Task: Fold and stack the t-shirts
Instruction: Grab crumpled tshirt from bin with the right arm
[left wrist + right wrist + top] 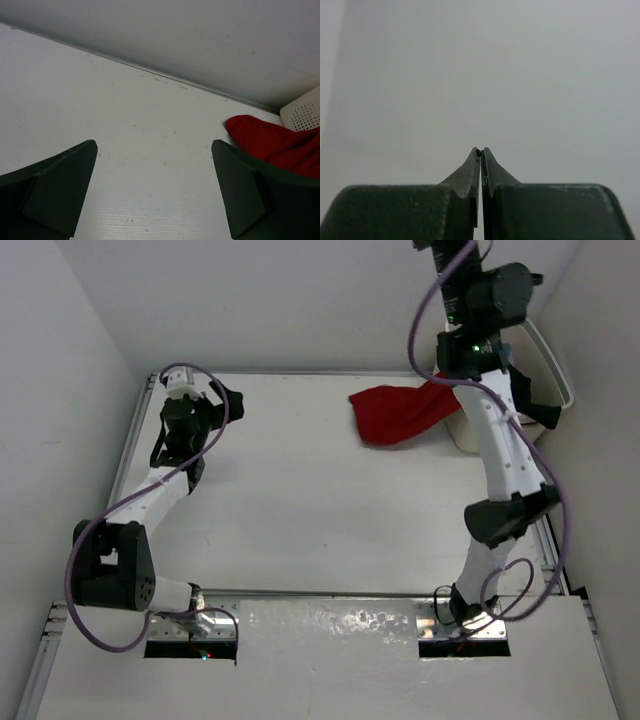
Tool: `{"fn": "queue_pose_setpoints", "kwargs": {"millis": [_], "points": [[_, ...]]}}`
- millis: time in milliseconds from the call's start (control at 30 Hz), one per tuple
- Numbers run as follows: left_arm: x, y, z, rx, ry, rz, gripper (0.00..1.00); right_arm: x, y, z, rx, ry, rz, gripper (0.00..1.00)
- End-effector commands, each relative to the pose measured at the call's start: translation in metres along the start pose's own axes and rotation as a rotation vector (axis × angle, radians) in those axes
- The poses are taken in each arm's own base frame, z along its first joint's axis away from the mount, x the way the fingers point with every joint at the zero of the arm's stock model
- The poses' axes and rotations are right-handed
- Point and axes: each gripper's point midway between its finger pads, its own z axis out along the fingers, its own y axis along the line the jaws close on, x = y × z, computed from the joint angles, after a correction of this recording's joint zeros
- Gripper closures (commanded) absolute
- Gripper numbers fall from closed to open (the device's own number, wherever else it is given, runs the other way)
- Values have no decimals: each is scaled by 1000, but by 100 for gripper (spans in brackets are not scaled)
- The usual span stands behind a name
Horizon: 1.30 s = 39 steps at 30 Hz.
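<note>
White table (300,510) — red t-shirt (395,415) against basket (302,114)

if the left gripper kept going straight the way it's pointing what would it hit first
Most likely the back wall: the left gripper, open, points almost level toward it, well above the table. The red t-shirt sits off to one side, probably outside that line, though depth is unclear.
</note>
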Motion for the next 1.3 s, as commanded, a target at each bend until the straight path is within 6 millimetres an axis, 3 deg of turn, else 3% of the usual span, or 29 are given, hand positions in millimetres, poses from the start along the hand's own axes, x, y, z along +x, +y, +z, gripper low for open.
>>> {"fn": "queue_pose_setpoints", "kwargs": {"millis": [0, 67, 133, 167, 200, 233, 267, 300, 333, 367, 433, 467, 700, 733, 867, 967, 1067, 1267], "points": [[-29, -5, -18, -8, -84, -9, 2, -50, 11, -6, -57, -112, 47, 100], [-29, 1, -24, -38, -92, -13, 2, -46, 11, -6, -53, -88, 61, 100], [-33, 0, -30, -39, -105, -12, 1, -4, 16, -10, -67, 73, 65, 100], [-33, 1, -33, -40, -105, -12, 1, 35, 9, -24, -14, 247, 67, 100], [-32, 2, -33, -45, -104, -10, 1, 56, 3, -36, 40, 338, 76, 100], [-33, 3, -34, -52, -106, -8, 1, 83, -13, -54, 150, 438, 56, 94], [-32, 4, -34, -54, -101, -6, 1, 140, -10, -93, 170, 632, 27, 78], [-31, 4, -34, -55, -100, -3, 1, 154, -17, -113, 223, 706, 5, 63], [-31, 4, -33, -57, -99, -1, 0, 176, -19, -135, 253, 787, -8, 30], [-31, 4, -33, -55, -100, 0, 0, 211, -21, -175, 312, 918, -30, 16], [-30, 5, -33, -56, -98, 3, 0, 234, -25, -210, 374, 1009, -56, 6], [-29, 5, -33, -55, -98, 5, 0, 251, -33, -240, 450, 1078, -101, 5], [-17, 5, -23, -38, -68, 6, 0, 300, -59, -331, 709, 1301, -284, 1], [-16, 5, -22, -34, -63, 7, 0, 315, -62, -346, 753, 1331, -291, 1], [-12, 5, -17, -30, -47, 13, 0, 346, -83, -377, 871, 1355, -300, 1], [-9, 6, -16, -33, -40, 16, 0, 357, -100, -387, 964, 1331, -297, 1], [-8, 6, -14, -30, -40, 18, 0, 375, -105, -396, 1009, 1318, -300, 1], [-7, 8, -12, -35, -35, 29, 0, 378, -122, -401, 1147, 1205, -338, 1]]}}
